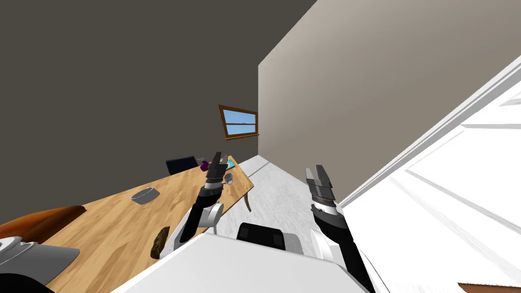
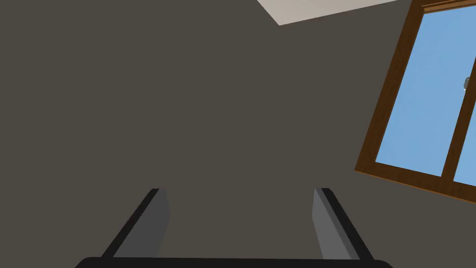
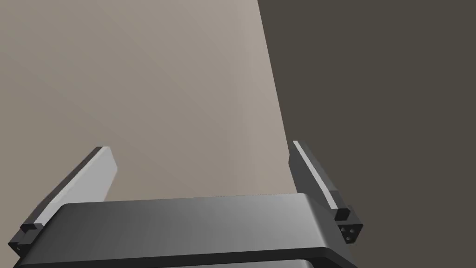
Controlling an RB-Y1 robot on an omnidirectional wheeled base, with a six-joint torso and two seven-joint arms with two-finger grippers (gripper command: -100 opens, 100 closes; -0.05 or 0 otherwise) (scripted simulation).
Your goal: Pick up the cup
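Wooden table lies beneath the left gripper, fingers spread and empty. Right gripper, also spread, hangs off the table's side. Small grey cup rests on the table just beside the left gripper's body.

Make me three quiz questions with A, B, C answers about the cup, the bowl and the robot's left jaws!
1. Where is the cup? A on the floor; B on the table, near its far end; C on a chair.
2. What colour is the bowl? A red; B green; C grey.
3. How are the left jaws? A open; B shut on the cup; C shut on the bowl.
Answers: 1 B, it sits on the wood. 2 C, it is plain grey. 3 A, the left wrist view shows the fingers wide apart with nothing between them.
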